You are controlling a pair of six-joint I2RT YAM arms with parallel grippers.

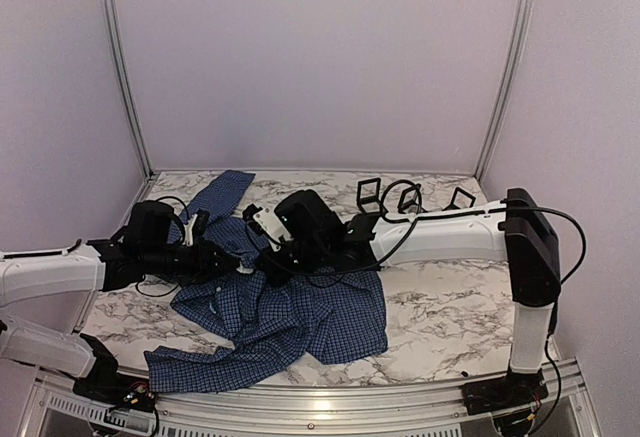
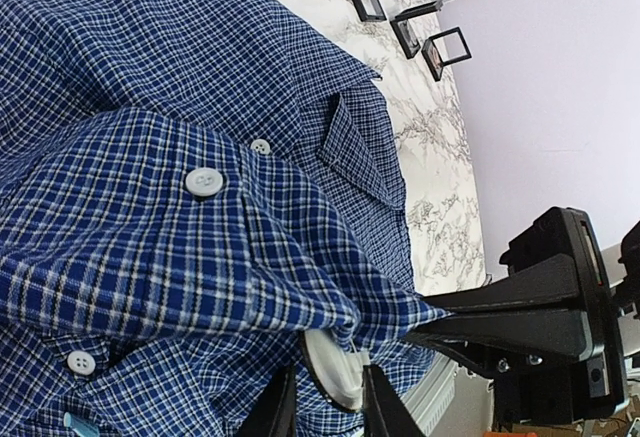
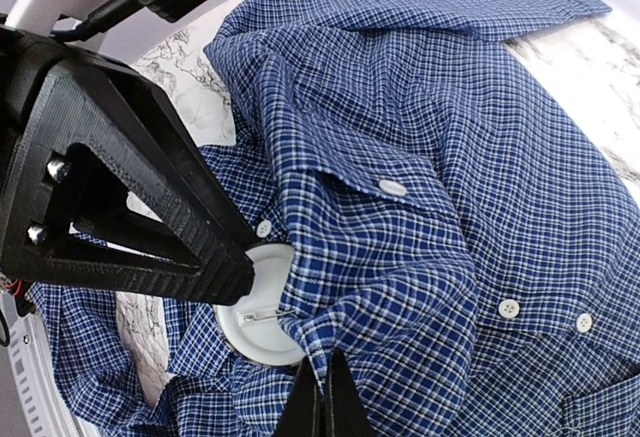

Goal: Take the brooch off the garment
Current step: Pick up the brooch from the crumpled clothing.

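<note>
Brooch: round disc, pale back face turned up toward the R wrist cam; coloured front not visible. Round, so no long axis of its own. The pin bar across the back gives one: runs approx left-right in R wrist view, right end going under a fold of the shirt. Cloth overlaps the disc's right and lower rim.

Location: in the bunched shirt, centre-left of the marble table, between the two gripper tips. Partly visible in top view.

L gripper: clamped on the brooch at its rim, disc sitting between the two fingers. In R wrist view one black finger covers the upper-left rim.

R gripper: tips pressed together, pinching a shirt fold just beside the disc's lower-right edge. Contact w/ the disc itself: cannot tell.

Shirt: crumpled, one sleeve out toward back-left; pale buttons face the L wrist cam.

Containers: three black frame boxes in a row at the back, right of centre, well apart from the shirt. Marble shows through their open sides; contents cannot tell.
</note>
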